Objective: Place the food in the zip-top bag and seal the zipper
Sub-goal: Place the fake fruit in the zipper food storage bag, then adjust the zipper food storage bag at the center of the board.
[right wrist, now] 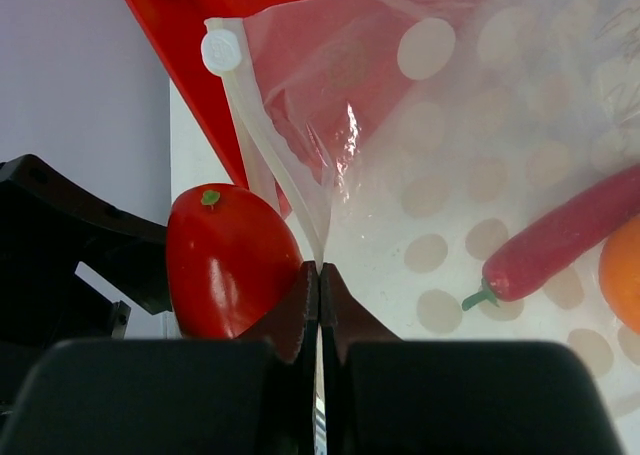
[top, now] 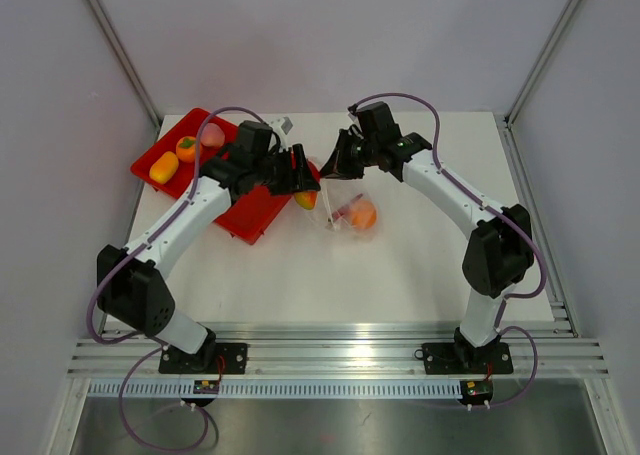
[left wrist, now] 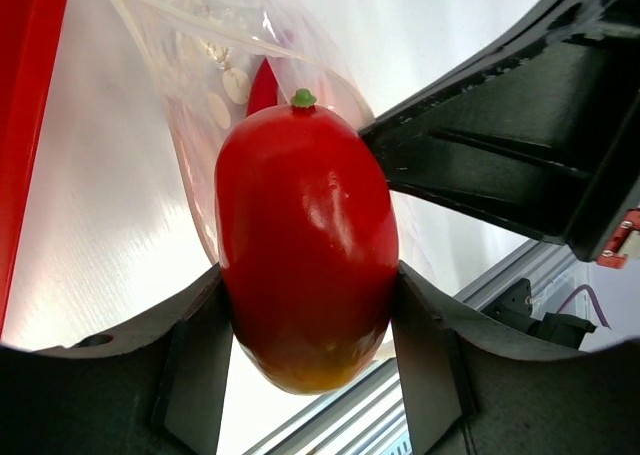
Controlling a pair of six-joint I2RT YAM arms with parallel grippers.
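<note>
My left gripper (left wrist: 308,320) is shut on a red-orange oval fruit (left wrist: 305,245) and holds it at the mouth of the transparent dotted zip-top bag (top: 350,207). The fruit also shows in the top view (top: 305,199) and in the right wrist view (right wrist: 228,260). My right gripper (right wrist: 320,275) is shut on the bag's upper mouth edge and holds it up. The white zipper strip (right wrist: 262,140) runs from its end tab down to my jaws. In the bag lie an orange ball (top: 363,215) and a red chilli (right wrist: 560,240). An orange ball (top: 187,148), a pink ball (top: 213,134) and a yellow-orange oval (top: 163,167) lie in the red tray (top: 245,220).
The red tray stands at the back left, its right edge next to the bag. Metal rails (top: 330,355) run along the near table edge. The two grippers are close together at the bag's mouth.
</note>
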